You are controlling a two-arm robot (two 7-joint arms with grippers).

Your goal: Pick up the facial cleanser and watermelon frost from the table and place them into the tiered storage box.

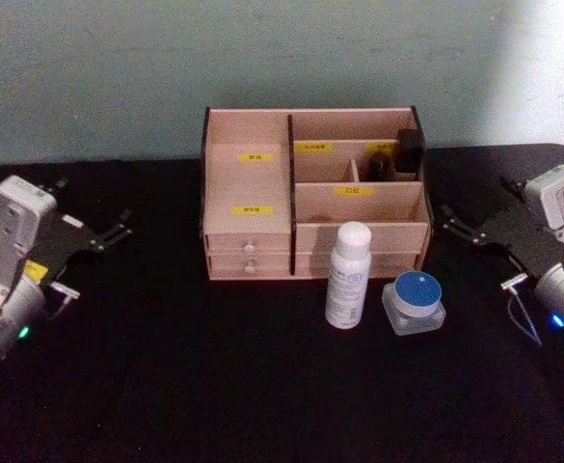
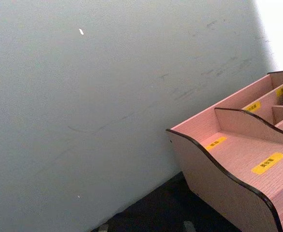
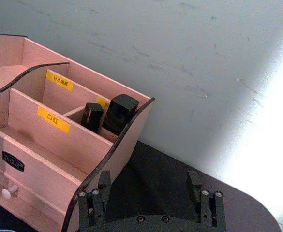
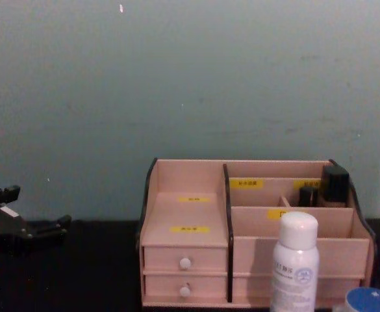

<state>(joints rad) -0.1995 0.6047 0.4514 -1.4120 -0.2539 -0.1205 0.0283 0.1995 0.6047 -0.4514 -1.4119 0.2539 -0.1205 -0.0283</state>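
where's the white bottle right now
In the head view the white bottle stands upright on the table, just in front of the tiered storage box and right of centre, with the blue-lidded jar beside it on its right.

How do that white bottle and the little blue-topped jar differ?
The white bottle is tall and slim; the jar is short and squat. The bottle's cap is white; the jar's lid is blue. Both stand upright on the black table before the storage box.
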